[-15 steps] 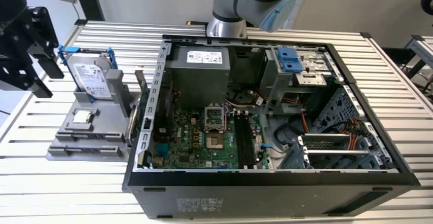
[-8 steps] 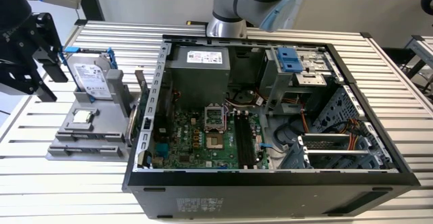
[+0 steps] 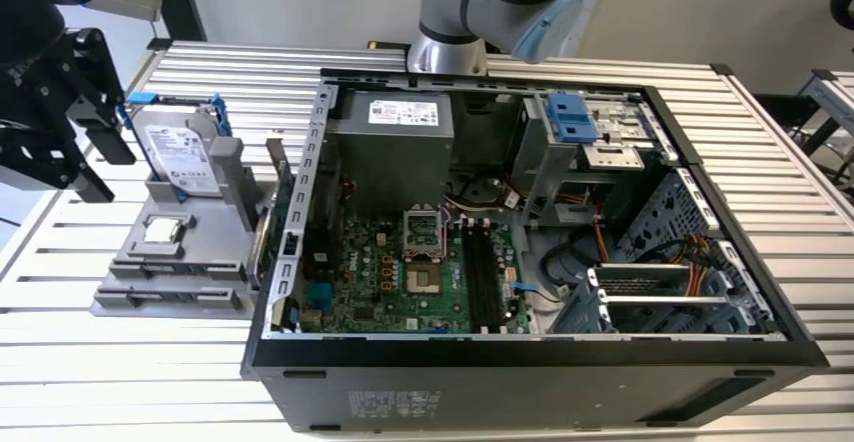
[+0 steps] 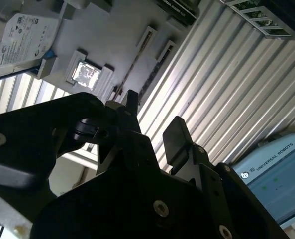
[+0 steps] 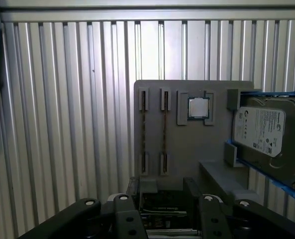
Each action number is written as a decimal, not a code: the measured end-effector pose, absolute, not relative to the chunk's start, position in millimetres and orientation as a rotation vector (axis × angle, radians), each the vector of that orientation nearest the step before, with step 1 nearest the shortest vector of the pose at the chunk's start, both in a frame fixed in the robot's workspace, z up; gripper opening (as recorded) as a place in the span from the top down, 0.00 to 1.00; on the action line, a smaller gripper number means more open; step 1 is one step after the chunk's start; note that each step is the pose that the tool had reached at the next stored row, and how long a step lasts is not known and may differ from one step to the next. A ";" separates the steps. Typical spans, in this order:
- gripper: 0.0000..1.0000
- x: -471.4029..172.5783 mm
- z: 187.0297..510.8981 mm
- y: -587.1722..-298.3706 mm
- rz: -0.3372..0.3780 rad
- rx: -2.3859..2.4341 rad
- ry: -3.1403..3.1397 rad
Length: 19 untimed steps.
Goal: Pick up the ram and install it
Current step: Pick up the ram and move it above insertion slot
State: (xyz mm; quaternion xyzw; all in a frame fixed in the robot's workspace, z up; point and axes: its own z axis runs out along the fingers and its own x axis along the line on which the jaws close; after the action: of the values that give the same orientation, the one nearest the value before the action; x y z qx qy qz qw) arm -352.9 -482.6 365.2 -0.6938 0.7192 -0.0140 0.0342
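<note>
Two ram sticks stand edge-on in the slots of a grey holder [image 5: 187,149]; one ram stick [image 5: 143,132] is beside the other [image 5: 164,130], and they also appear as thin lines [image 4: 133,64] in the second wrist view. My gripper [image 5: 164,211] hangs open above the holder with nothing between its black fingers [image 4: 174,137]. In the exterior view the gripper [image 3: 83,122] is at the far left, above and left of the holder [image 3: 174,272]. The motherboard's black slots [image 3: 481,274] lie inside the open computer case [image 3: 534,347].
On the same holder sit a small square silver chip [image 5: 198,108] and a silver hard drive in a blue bracket [image 5: 266,132]. The case stands to the holder's right on a ribbed metal table [image 3: 120,382]. A screen [image 4: 279,181] is in the second wrist view.
</note>
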 end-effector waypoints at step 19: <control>0.00 -353.4 351.4 -482.6 -0.025 -2.130 2.183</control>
State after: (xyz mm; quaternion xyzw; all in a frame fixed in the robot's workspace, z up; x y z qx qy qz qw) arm -353.4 -482.6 351.4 -0.6976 0.7150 -0.0083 0.0461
